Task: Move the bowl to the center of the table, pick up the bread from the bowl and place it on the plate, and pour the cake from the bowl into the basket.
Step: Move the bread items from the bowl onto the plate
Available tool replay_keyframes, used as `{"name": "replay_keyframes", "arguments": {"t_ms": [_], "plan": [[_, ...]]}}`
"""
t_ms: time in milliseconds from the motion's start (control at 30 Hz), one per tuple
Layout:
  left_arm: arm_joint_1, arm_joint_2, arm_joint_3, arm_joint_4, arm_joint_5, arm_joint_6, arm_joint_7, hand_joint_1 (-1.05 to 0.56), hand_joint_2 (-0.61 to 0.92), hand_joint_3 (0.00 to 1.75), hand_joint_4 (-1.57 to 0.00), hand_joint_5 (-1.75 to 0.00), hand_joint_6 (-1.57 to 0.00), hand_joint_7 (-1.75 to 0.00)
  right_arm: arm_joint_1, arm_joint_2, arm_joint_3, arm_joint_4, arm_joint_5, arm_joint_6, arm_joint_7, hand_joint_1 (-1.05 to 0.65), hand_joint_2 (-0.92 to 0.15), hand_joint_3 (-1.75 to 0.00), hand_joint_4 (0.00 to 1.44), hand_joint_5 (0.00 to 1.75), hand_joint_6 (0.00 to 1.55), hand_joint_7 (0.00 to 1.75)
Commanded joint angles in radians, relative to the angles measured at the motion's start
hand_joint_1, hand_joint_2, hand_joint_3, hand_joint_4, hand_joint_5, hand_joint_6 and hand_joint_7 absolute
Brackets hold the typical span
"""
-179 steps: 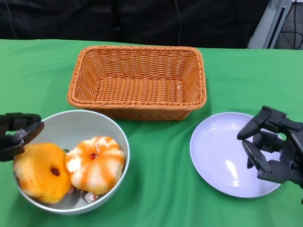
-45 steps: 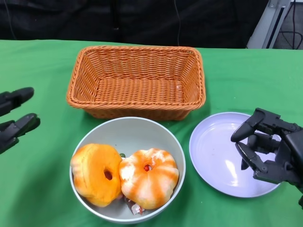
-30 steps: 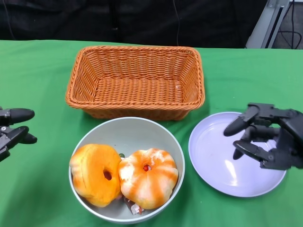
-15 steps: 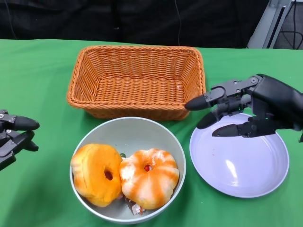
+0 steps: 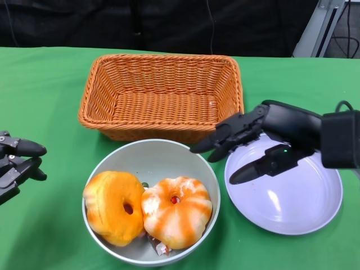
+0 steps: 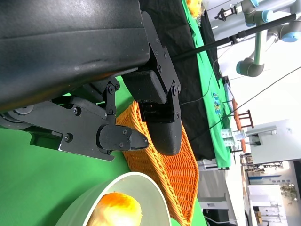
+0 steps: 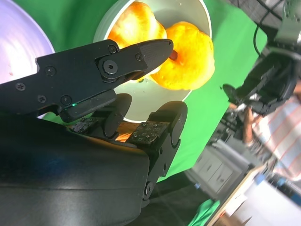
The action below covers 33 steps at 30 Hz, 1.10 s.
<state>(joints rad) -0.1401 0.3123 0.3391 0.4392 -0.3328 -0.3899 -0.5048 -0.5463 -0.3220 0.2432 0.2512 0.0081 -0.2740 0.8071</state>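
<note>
The grey bowl (image 5: 153, 155) stands at the table's near middle, in front of the wicker basket (image 5: 163, 95). In it lie a plain orange ring-shaped bun (image 5: 111, 207) and an orange-and-white striped bun (image 5: 178, 212), with a small wrapped piece (image 5: 158, 245) tucked under them. My right hand (image 5: 253, 143) hovers over the left edge of the lilac plate (image 5: 304, 209), fingers spread and stretched toward the bowl's right rim, holding nothing. In the right wrist view both buns (image 7: 188, 52) show past the fingers (image 7: 136, 52). My left hand (image 5: 17, 160) is shut at the table's left edge, apart from the bowl.
Green cloth covers the table (image 5: 50, 101). The basket is empty and stands close behind the bowl. The left wrist view shows the basket's corner (image 6: 181, 169) and the bowl's rim (image 6: 123, 184). Beyond the table are a dark backdrop and a metal stand (image 5: 320, 28).
The bowl went from the near left to the near middle, then my left hand let go. In the last second my right hand swung left toward the bowl.
</note>
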Motion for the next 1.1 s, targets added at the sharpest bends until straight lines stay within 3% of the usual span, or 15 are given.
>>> {"name": "replay_keyframes", "arguments": {"t_ms": [33, 500, 867, 1100], "plan": [[0.005, 0.009, 0.005, 0.011, 0.001, -0.017, -0.002, -0.11, 0.92, 0.27, -0.77, -1.28, -0.96, -0.71, -0.052, 0.006, 0.02, 0.038, -0.018, -0.049, 0.018, -0.76, -0.9, -0.01, 0.67, 0.14, 0.67, 0.0], [0.018, 0.01, -0.005, 0.013, 0.008, -0.041, -0.007, -0.11, 0.92, 0.29, -0.75, -1.3, -0.94, -0.76, -0.147, 0.066, 0.07, 0.189, -0.077, -0.201, 0.009, -0.8, -0.92, -0.01, 0.69, 0.09, 0.65, 0.0], [0.028, 0.008, -0.009, 0.002, 0.01, -0.046, -0.001, -0.12, 0.92, 0.29, -0.77, -1.29, -0.94, -0.77, -0.238, 0.123, 0.141, 0.263, -0.17, -0.17, 0.014, -0.84, -0.92, -0.03, 0.63, 0.03, 0.59, 0.0], [0.03, 0.008, -0.01, -0.001, 0.007, -0.046, -0.004, -0.12, 0.92, 0.3, -0.76, -1.31, -0.93, -0.78, -0.249, 0.135, 0.147, 0.284, -0.176, -0.169, 0.015, -0.86, -0.92, -0.05, 0.63, 0.02, 0.58, 0.0]]}}
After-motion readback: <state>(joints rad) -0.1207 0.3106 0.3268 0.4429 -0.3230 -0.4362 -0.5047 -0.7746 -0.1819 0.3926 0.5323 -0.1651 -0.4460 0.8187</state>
